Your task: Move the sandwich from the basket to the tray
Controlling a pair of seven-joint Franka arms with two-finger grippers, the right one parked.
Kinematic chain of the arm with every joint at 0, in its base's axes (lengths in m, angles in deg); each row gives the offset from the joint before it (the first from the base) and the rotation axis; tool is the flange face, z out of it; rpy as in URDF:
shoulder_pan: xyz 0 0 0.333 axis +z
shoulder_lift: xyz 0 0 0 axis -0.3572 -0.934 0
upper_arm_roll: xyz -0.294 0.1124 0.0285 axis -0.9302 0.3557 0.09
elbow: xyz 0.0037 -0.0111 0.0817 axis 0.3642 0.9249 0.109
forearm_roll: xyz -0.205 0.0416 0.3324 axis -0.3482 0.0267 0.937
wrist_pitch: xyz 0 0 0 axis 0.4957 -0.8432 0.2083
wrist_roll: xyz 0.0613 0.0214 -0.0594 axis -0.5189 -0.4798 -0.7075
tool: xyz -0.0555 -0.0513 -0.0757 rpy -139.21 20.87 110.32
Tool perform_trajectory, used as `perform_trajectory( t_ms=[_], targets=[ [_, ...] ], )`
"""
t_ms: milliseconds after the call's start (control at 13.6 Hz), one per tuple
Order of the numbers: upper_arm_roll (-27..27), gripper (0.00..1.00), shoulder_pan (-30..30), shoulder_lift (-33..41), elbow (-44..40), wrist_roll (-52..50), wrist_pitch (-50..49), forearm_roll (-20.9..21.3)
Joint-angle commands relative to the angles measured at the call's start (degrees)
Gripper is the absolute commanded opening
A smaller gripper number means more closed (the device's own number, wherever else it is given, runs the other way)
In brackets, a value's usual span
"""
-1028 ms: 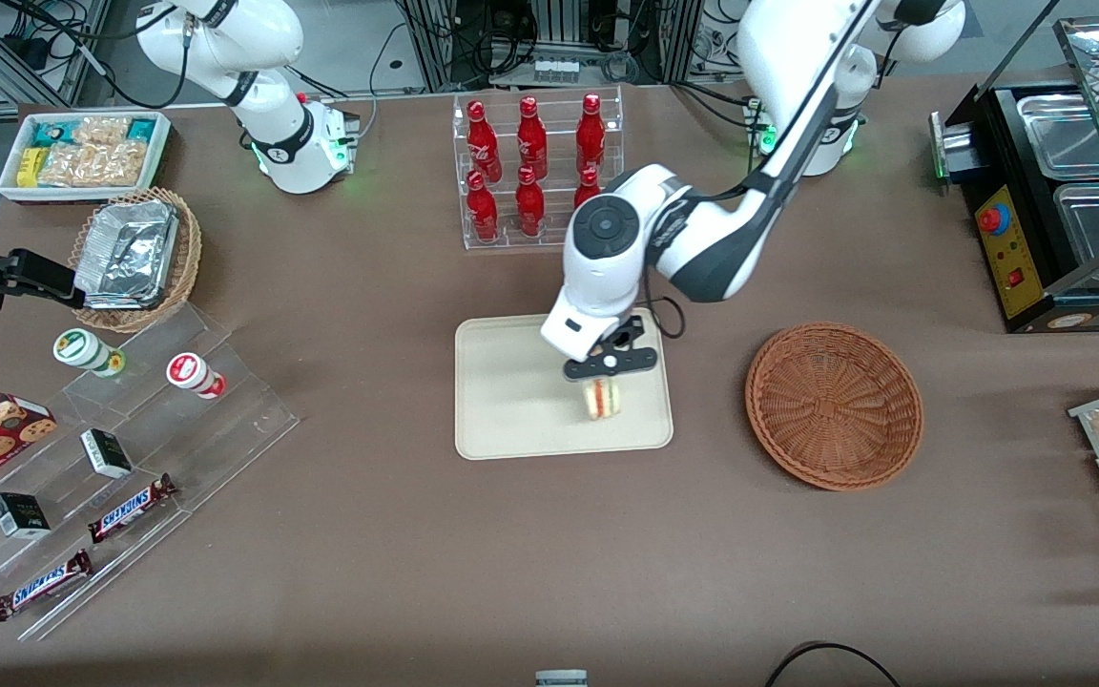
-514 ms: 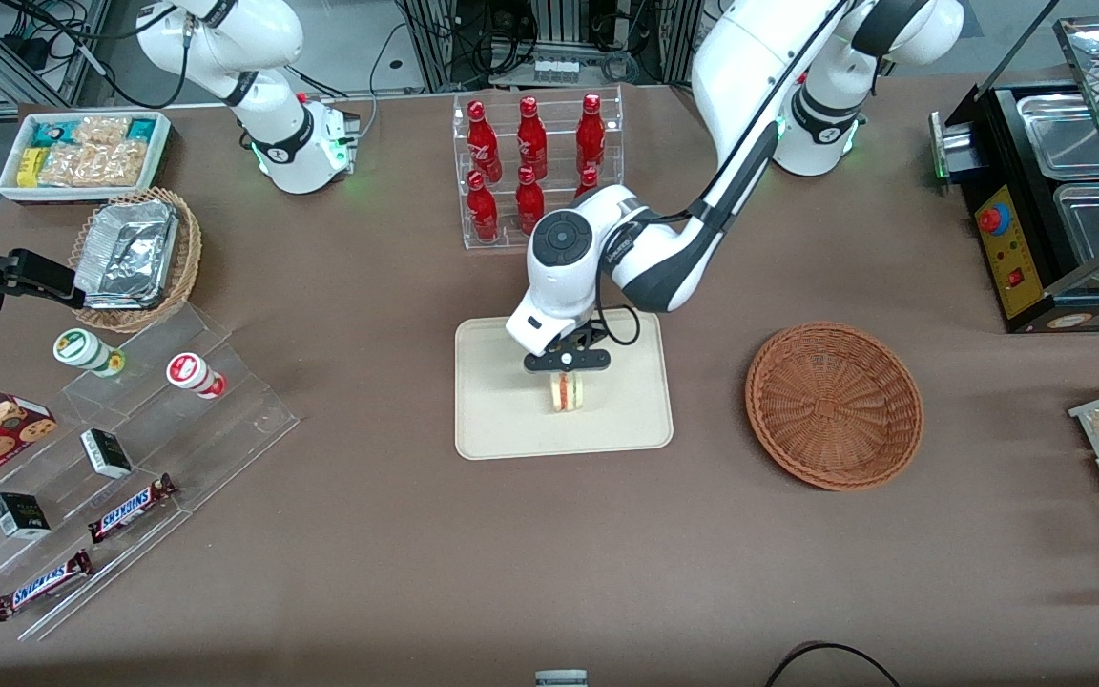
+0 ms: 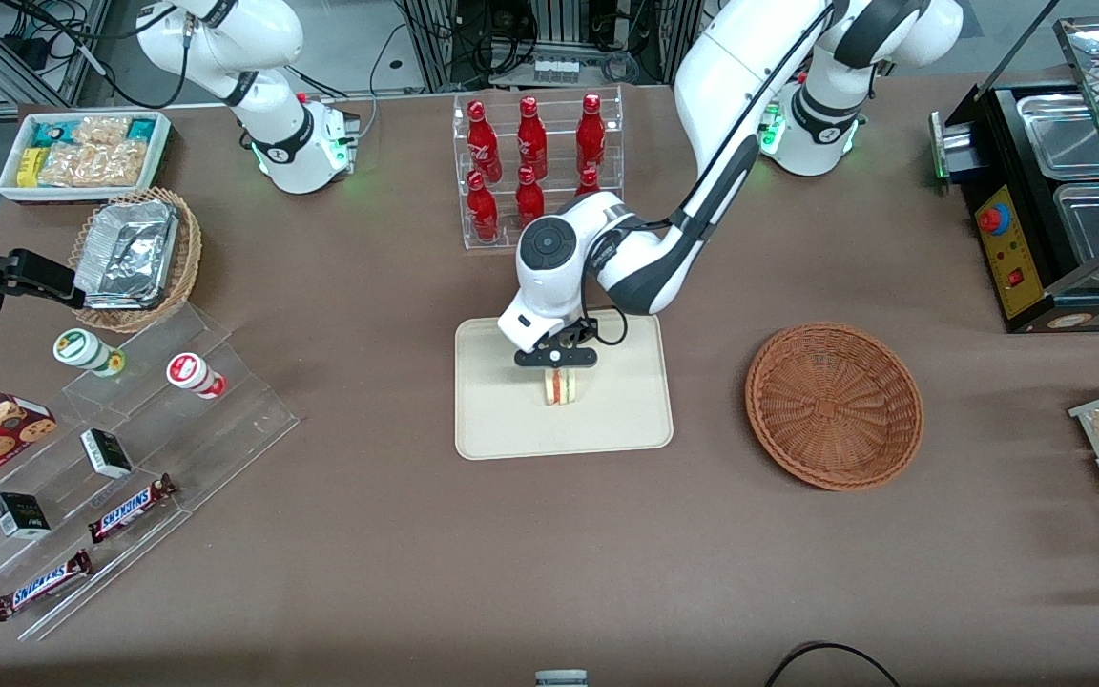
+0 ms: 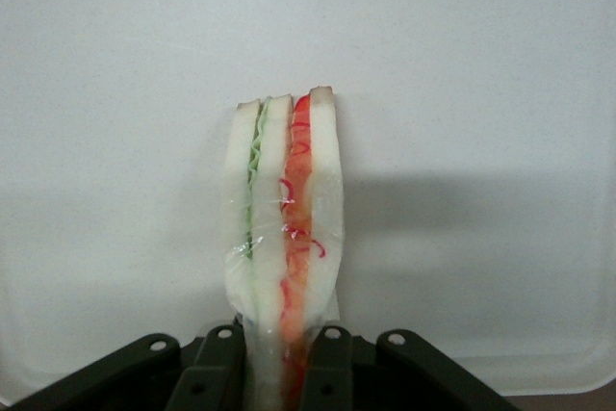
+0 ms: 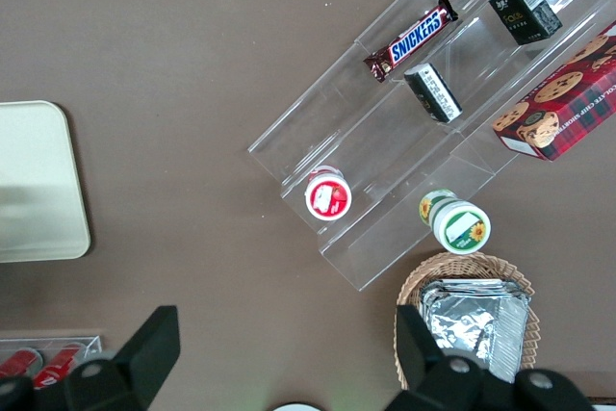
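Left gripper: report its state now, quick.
Left gripper: shut on the sandwich, holding it over the tray, near its middle.

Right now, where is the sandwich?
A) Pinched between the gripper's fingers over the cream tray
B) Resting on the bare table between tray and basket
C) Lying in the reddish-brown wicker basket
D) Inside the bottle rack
A: the gripper is shut on the sandwich, which hangs above the tray; the basket holds nothing.
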Motion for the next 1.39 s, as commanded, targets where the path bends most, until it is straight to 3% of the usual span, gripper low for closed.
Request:
perform_trajectory(
  t_ms=[0,294,661,954,1321],
  targets=[
    [0.8,1.0,-0.7,-0.5,-1.8,-0.3,-0.2,0.7],
    [1.0,1.0,0.3,3.8,-2.2,-0.6,-3.6,-0.1],
    [0.9,1.0,4.7,16.3,-1.6,-2.1,-16.7,-2.0],
    [0.9,1.0,12.5,25.8,-1.5,-1.1,-27.5,-2.1],
    [1.0,1.0,21.6,33.7,-1.4,10.3,-36.7,-2.2]
  ],
)
